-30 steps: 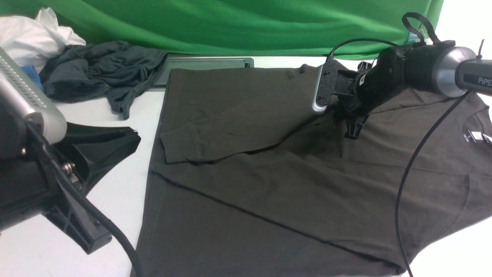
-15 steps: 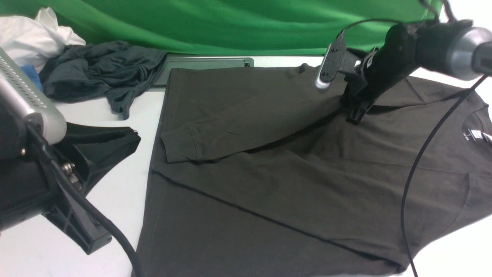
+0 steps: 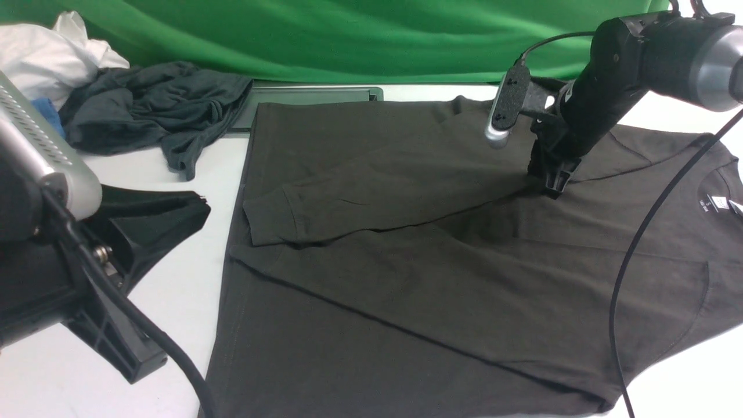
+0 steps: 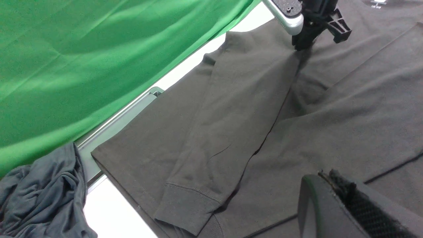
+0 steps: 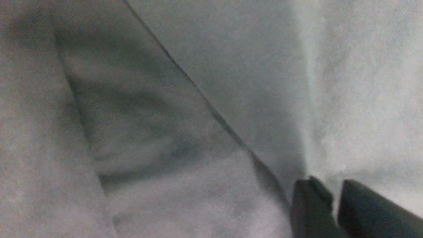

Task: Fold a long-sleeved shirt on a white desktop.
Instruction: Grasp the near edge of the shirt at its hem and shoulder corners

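The long-sleeved shirt [image 3: 406, 261], dark brownish-black, lies spread on the white desktop [image 3: 174, 278] with its neck label [image 3: 720, 204] at the right. One sleeve is folded across the body, and its cuff [image 3: 270, 217] lies near the shirt's left edge. My right gripper [image 3: 551, 187] points down at the upper end of that sleeve, tips on the fabric. In the right wrist view the right gripper [image 5: 333, 191] has its jaws a narrow gap apart over the shirt [image 5: 165, 132], with no cloth between them. My left gripper [image 3: 200, 204] is shut and empty, left of the shirt.
A crumpled slate-grey garment [image 3: 151, 110], a white cloth [image 3: 52, 58] and a bit of blue fabric [image 3: 49, 113] lie at the back left. A flat grey tray [image 3: 313, 96] sits behind the shirt under the green backdrop [image 3: 348, 35]. The right arm's cable [image 3: 638, 244] hangs over the shirt.
The right gripper rose with the sleeve's upper end, then moved right and came down onto the shirt. The sleeve now lies flatter and the jaws have parted. The left arm has not moved.
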You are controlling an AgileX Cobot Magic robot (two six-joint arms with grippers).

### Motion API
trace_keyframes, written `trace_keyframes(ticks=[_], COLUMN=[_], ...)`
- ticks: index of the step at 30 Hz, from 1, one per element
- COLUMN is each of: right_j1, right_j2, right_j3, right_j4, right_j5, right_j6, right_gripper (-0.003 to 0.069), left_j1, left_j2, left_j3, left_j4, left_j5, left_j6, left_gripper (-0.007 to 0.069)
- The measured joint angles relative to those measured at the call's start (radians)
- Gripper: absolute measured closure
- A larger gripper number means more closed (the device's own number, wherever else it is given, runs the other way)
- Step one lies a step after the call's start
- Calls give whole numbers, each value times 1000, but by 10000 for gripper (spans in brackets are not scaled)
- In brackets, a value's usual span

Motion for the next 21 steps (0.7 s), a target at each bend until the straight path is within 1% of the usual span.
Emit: trace_keyframes(ticks=[1,3,4,6,8,10,13,14,15,16,18,19,20,21], right_j1=[0,0,0,0,0,0,0,1,6,18,50,54,97,97], right_j2=[-5,-21,-36,-68,-118,-178,-317,-337,-398,-460,-565,-575,-666,-666], right_j3=[0,0,0,0,0,6,76,91,138,199,280,290,370,379], right_j4=[0,0,0,0,2,9,86,91,113,125,133,135,138,139], right_j5=[11,46,69,112,168,246,314,317,322,325,320,320,310,308], right_j6=[31,70,104,174,251,312,362,367,392,430,475,479,500,501], right_gripper=[403,265,219,193,213,291,425,431,452,456,450,447,434,433], left_j1=[0,0,0,0,0,0,0,0,0,0,0,0,0,0], left_j2=[2,14,24,54,109,171,278,292,340,383,448,462,514,521], left_j3=[0,0,0,0,-2,-7,-10,-10,-11,-12,-13,-13,-13,-14], left_j4=[2,2,2,2,2,-2,-46,-49,-69,-81,-83,-83,-84,-85], left_j5=[3,27,46,98,183,271,330,332,340,349,361,362,371,374], left_j6=[0,0,0,0,0,13,121,139,187,211,228,229,241,243], left_gripper=[609,609,609,609,609,609,609,609,609,608,603,603,589,582])
